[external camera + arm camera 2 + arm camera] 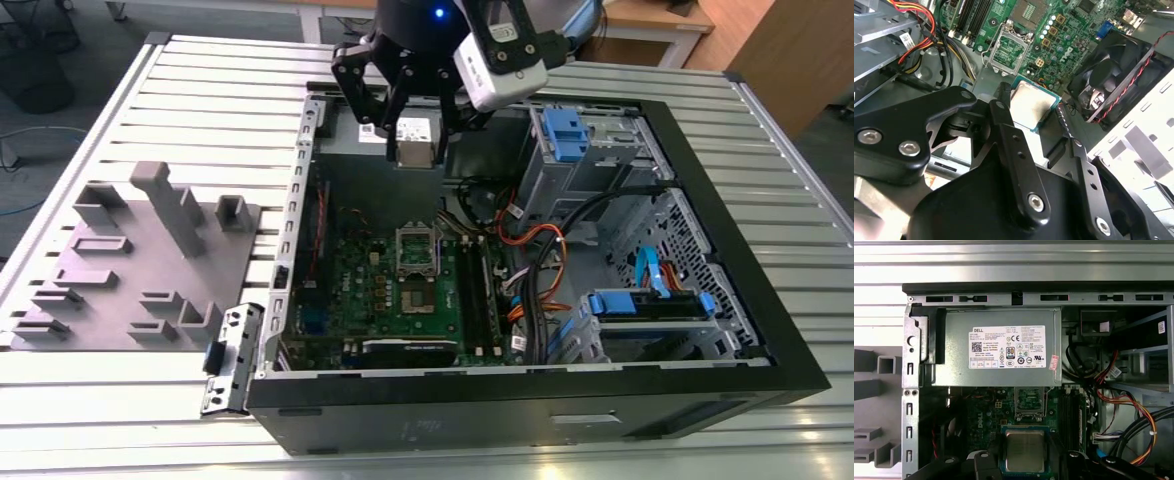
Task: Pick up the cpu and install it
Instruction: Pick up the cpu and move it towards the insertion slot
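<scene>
A: What's biggest here?
B: The open computer case (534,400), with a green motherboard (367,285) inside.
A: And the gripper (416,130)?
B: It's above the case's far end in the exterior view, jaws clamped on the cpu (1034,105), held clear of the motherboard.

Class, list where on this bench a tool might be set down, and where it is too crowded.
Free: the far corner of the slatted table beyond the grey tray, and the near strip along the computer case. Crowded: inside the case, cables fill the space beside the motherboard, and the gripper holding the cpu hangs above.
</scene>
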